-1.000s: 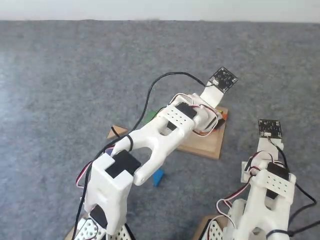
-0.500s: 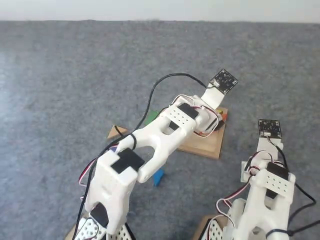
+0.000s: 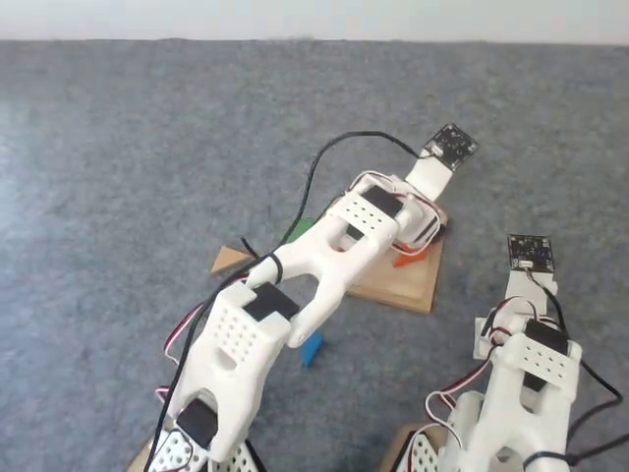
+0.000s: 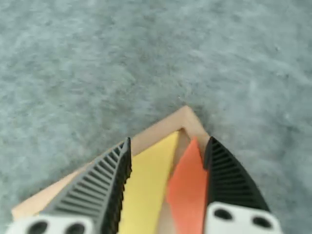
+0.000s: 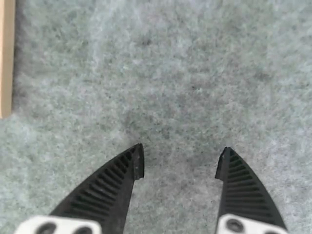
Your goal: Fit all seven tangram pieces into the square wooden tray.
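Your right tool [image 5: 183, 156] is nearest, jaws apart over the grey tabletop [image 5: 195, 73]. A blue piece [image 3: 311, 348] lies loose just short of the wooden tray [image 3: 408, 285]. Farther out, your left tool [image 4: 169, 144] hangs spread over the tray's far corner, gripping nothing, with a yellow piece [image 4: 148, 185] and an orange piece [image 4: 187, 187] between its jaws.

High cam fixed on the base side, looking down across counter [image 3: 118, 147]. Left wrist cam close above tray [image 4: 185, 117] corner, shared with high; right wrist close over counter.
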